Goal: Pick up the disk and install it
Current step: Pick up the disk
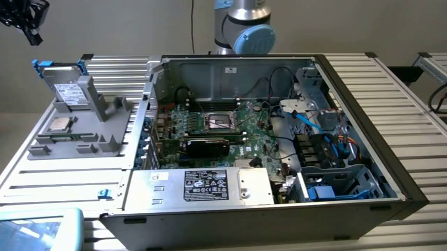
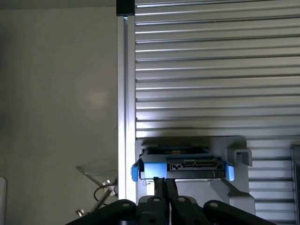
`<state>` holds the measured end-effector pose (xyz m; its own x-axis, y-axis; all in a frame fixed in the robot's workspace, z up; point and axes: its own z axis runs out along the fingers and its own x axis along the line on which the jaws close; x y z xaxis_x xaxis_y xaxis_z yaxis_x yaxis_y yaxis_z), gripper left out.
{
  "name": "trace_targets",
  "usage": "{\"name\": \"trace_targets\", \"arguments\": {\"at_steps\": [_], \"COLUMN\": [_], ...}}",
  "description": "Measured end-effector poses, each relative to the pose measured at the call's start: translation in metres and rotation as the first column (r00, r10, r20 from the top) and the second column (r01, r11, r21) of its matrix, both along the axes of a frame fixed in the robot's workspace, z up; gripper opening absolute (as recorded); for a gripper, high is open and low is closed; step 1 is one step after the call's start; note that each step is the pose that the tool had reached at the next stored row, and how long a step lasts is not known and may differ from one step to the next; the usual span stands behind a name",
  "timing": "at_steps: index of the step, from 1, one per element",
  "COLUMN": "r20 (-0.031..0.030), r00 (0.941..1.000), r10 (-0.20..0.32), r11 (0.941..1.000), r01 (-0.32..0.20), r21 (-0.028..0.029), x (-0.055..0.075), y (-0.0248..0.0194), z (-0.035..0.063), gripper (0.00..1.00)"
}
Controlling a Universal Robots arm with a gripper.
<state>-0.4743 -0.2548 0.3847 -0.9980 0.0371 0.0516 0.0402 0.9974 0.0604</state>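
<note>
Flat silver-grey hard drive in bright blue plastic carrier: on edge in grey moulded fixture on ribbed aluminium table. Likely stiff, dense, shock-sensitive; best gripped across the upper blue frame. Black gripper above, well apart, pointing down, closed tight, empty.

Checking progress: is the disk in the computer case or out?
Out. The disk stands upright in the grey holder beside the open case.
</note>
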Motion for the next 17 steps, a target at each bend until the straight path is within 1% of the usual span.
{"name": "trace_targets", "arguments": {"at_steps": [5,6,9,11,13,17], "r20": [0.0001,0.0004,0.0021,0.0027,0.0038,0.0069], "r00": [1.0000,0.9999,0.9977,0.9947,0.9902,0.9774], "r10": [0.002,0.012,0.067,0.103,0.139,0.211], "r11": [1.0000,0.9999,0.9977,0.9947,0.9902,0.9774], "r01": [-0.002,-0.012,-0.067,-0.103,-0.139,-0.211], "r21": [-0.0001,-0.0001,-0.0001,-0.0001,-0.0003,-0.0008], "x": [-0.0003,-0.0003,-0.0004,-0.0004,-0.0004,-0.0004], "y": [0.0002,0.0002,0.0002,0.0002,0.0002,0.0002], "z": [0.0000,0.0001,0.0000,0.0000,0.0000,0.0000], "gripper": [0.11,0.11,0.11,0.11,0.11,0.11]}}
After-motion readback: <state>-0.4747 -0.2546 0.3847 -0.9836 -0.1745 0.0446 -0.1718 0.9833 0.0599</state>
